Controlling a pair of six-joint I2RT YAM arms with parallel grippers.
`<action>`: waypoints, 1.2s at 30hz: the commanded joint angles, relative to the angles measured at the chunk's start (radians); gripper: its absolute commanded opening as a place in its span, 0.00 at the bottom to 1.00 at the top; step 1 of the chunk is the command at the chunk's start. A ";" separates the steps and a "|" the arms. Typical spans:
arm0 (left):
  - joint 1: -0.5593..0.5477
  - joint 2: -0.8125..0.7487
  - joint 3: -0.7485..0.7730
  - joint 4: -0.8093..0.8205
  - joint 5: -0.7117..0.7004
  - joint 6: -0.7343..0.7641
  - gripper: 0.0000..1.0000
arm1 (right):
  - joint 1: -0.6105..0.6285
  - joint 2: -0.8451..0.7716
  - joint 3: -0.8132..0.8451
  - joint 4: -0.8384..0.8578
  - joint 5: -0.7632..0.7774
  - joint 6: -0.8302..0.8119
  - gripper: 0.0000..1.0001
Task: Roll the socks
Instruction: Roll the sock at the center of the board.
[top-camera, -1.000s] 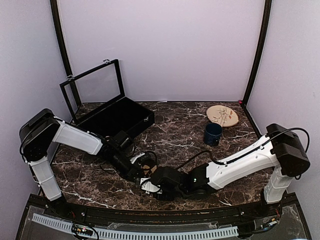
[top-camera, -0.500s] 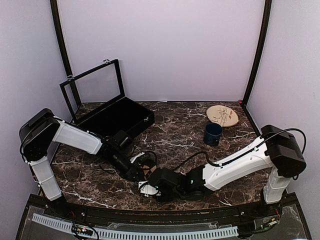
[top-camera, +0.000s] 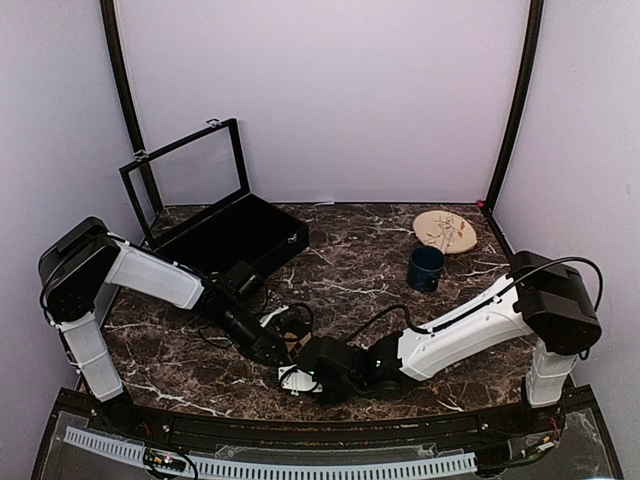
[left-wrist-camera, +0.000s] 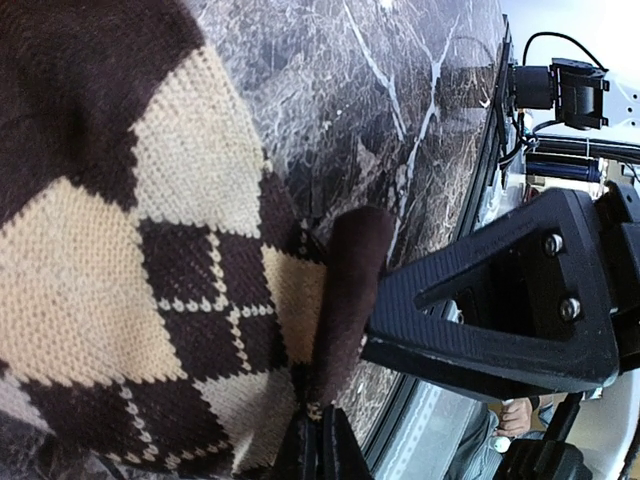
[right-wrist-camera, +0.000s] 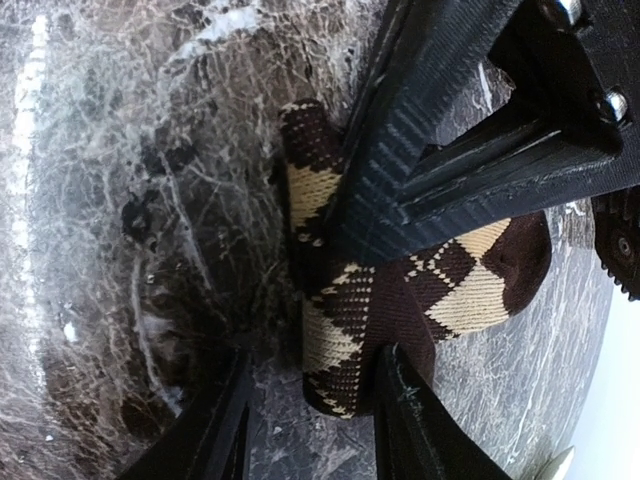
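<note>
on dark marble table, left pincer pinches argyle sock; right pincer spread astride it.

- Case stands at the back left of the table
- Plate lies back right, mug just before it
- Sock lies front centre, well apart from them

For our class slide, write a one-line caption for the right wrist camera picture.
The right gripper straddles the bunched argyle sock lying on the marble table.
</note>
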 joint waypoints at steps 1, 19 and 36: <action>0.007 -0.008 -0.024 0.005 0.033 0.010 0.00 | -0.018 0.017 0.019 0.028 -0.014 -0.023 0.39; 0.023 -0.004 -0.041 0.022 0.052 0.013 0.00 | -0.066 0.066 0.076 -0.040 -0.125 -0.046 0.22; 0.071 -0.097 -0.072 0.040 -0.076 -0.046 0.34 | -0.113 0.082 0.146 -0.170 -0.273 0.006 0.03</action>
